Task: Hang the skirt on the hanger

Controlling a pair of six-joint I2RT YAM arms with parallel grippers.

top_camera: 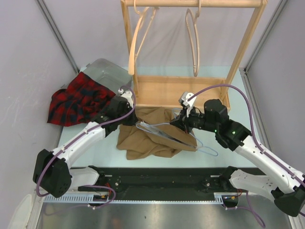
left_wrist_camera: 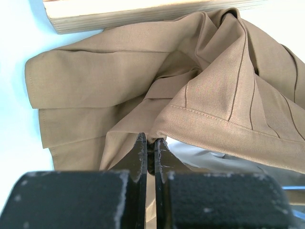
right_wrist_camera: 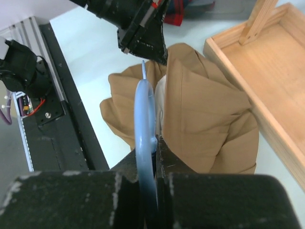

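On the pale blue table [top_camera: 97,151], far side first: wooden rack [top_camera: 181,90] with a tray base, two wooden hangers [top_camera: 138,43] hooked over its top rail. Left of the rack, red plaid garment [top_camera: 76,100] heaped against a grey bin [top_camera: 107,71]. Just in front of the rack's base and lying against it, tan skirt [top_camera: 147,140], crumpled on the table between the two arms, raised into a peak on its left side, with pale shiny lining showing under the lifted hem. Over the skirt, tilted, thin pale blue hanger [top_camera: 167,131], one shoulder end out past the cloth on the right, above bare table. From the left, low over the cloth, left gripper [top_camera: 131,102]: pinches a raised fold of the skirt, fingers pressed together with barely a slit between the tips. From the right, right gripper [top_camera: 181,119]: clamps the hanger's bar edge-on, jaws tight against it, no cloth in the grip. Hanger beside and above the skirt's folds, not threaded through the waist; cannot tell from any view whether it touches the cloth
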